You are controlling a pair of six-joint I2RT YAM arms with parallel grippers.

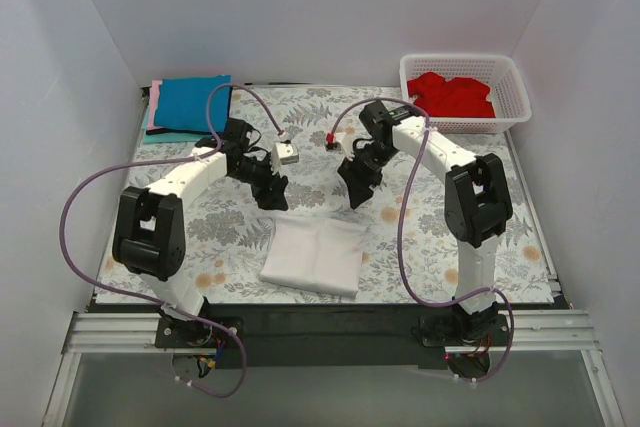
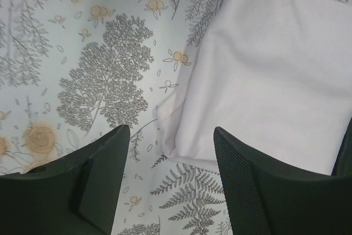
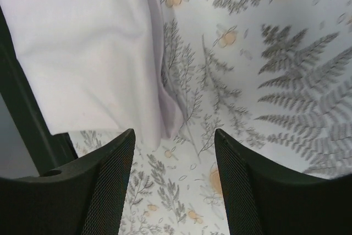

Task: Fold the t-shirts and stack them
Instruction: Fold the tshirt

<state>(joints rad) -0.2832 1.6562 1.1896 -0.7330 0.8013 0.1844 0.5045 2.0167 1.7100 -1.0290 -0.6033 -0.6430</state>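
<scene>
Top external: folded white t-shirt (image 1: 313,255) flat on floral table cloth (image 1: 520,237) near arm bases, left gripper (image 1: 272,192) and right gripper (image 1: 357,192) just past its far edge, both spread, pinching nothing, then blue t-shirt (image 1: 190,102) over pink t-shirt (image 1: 153,109) far left, red t-shirt (image 1: 452,94) in white lattice basket (image 1: 470,125) far right.

A floral-patterned table cloth (image 1: 520,212) is spread flat beneath both pairs of jaws, printed with grey ferns, trees and orange blossoms. A white plastic lattice basket (image 1: 470,125) is set on it, well beyond the right jaws and off to their right.
</scene>
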